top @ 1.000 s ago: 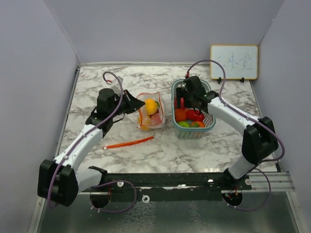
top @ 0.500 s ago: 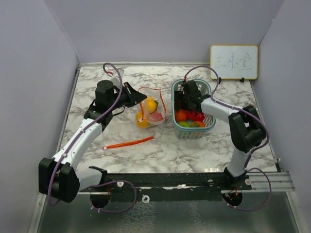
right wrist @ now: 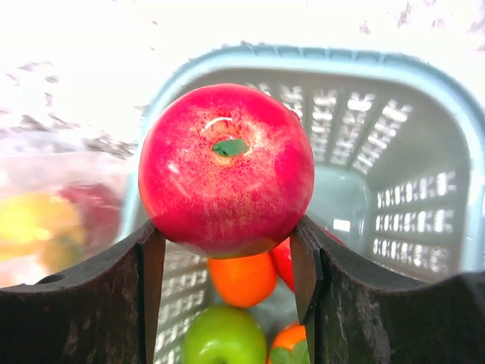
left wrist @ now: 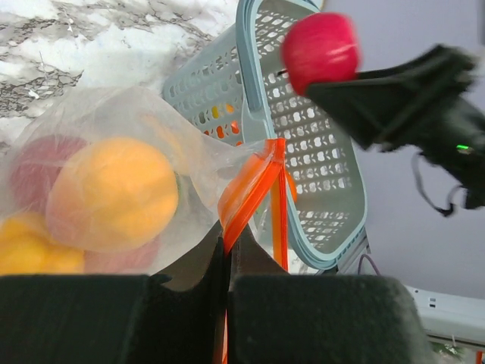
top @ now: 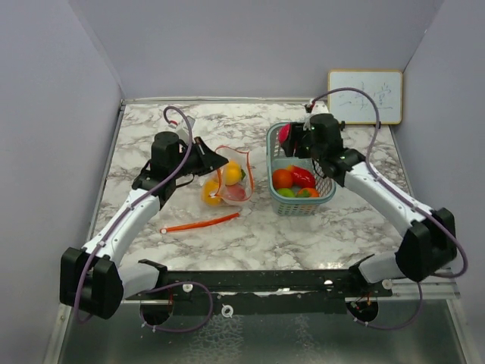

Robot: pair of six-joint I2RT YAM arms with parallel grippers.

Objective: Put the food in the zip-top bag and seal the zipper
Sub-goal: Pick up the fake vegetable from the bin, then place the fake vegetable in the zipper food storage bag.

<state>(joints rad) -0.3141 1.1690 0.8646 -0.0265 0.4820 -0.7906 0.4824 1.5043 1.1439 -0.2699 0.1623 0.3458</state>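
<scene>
zip-top bag (top: 229, 184) on table (top: 303, 236), left of basket (top: 301, 210): orange, yellow, pink food (top: 234, 174) inside. basket has orange, red, green bits. my right gripper (right wrist: 227, 231) clamped round red apple (right wrist: 226, 152) above basket's far-left corner. left gripper (left wrist: 227, 252) is up high, pinching zipper (left wrist: 254, 189).

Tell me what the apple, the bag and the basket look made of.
Apple: probably hard plastic with a glossy finish, going by the sharp white highlights and the moulded green stem spot.
Bag: thin clear plastic film, crinkled, with fruit showing through it.
Basket: teal moulded plastic, fairly matte, with lattice holes in its walls.
</scene>
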